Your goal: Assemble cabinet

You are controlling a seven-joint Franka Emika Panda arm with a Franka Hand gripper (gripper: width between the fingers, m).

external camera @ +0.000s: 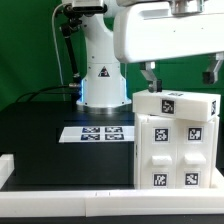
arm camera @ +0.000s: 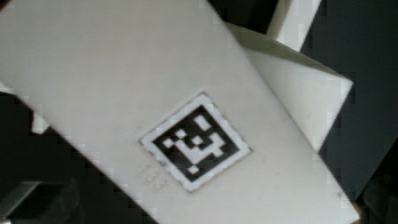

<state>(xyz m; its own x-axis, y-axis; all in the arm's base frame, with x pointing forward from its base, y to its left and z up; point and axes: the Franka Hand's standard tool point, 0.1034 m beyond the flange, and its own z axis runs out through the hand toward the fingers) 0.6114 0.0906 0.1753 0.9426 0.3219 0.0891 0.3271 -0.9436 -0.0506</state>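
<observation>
**Open gripper over the tagged cabinet — risk of a bump**

Gripper (external camera: pixel 181 73) hanging just above the cabinet (external camera: pixel 176 140), jaws spread wide, nothing held. Cabinet standing upright on the black table (external camera: pixel 45 135), to the exterior view's right of the marker board (external camera: pixel 95 132). Likely trouble: one finger catching the top panel (arm camera: pixel 143 90) on descent and tipping or shifting the stack — top block apparently only resting, not locked. Wrist view filled by that tagged panel, so clearance hard to judge. Nearby: white robot base (external camera: pixel 100 75) behind the marker board, white rail (external camera: pixel 70 196) along the near table edge. Nothing between gripper and top block.
</observation>
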